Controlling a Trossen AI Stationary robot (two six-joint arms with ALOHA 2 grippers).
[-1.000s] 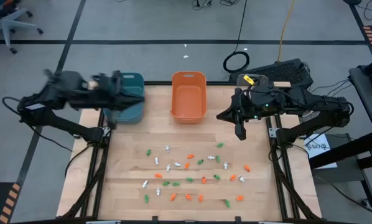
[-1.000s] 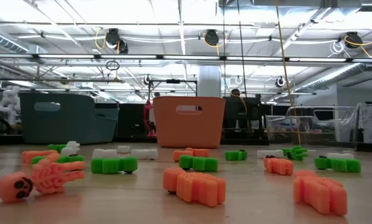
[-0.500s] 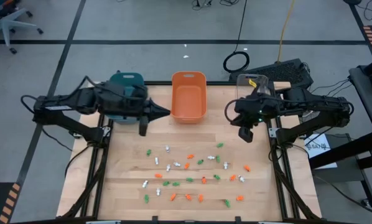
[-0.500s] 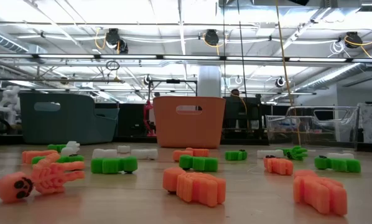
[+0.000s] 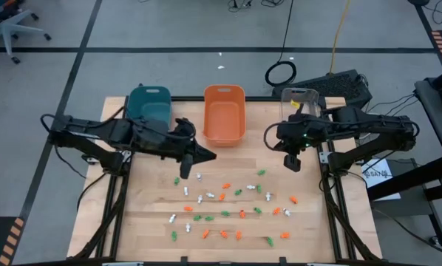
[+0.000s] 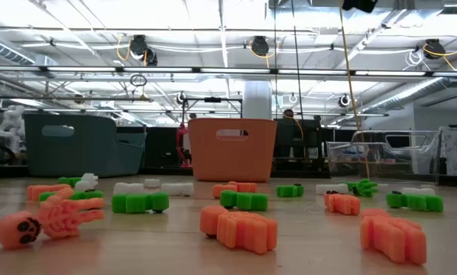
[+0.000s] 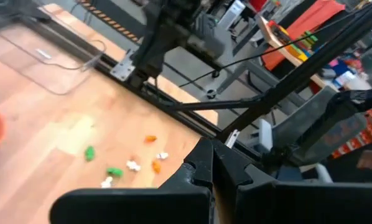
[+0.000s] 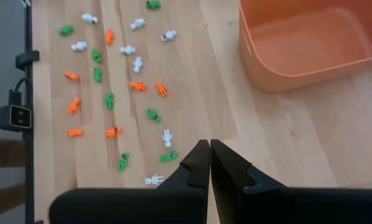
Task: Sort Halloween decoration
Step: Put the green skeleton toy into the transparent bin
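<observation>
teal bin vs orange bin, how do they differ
The teal bin is dark blue-green and stands at the table's back left; the orange bin is bright orange and stands at the back centre. The left arm partly overlaps the teal bin from above; the orange bin shows whole. Both stand upright, open-topped, similar in shape.

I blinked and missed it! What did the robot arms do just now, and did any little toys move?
The left gripper swung from above the teal bin out over the table, still moving toward the toys. The right gripper pulled back slightly toward its side. Both stayed shut and empty. Toys and bins didn't move.

Left gripper [image 5: 206, 156] and right gripper [image 5: 293, 165] both closed, raised above table.
</observation>
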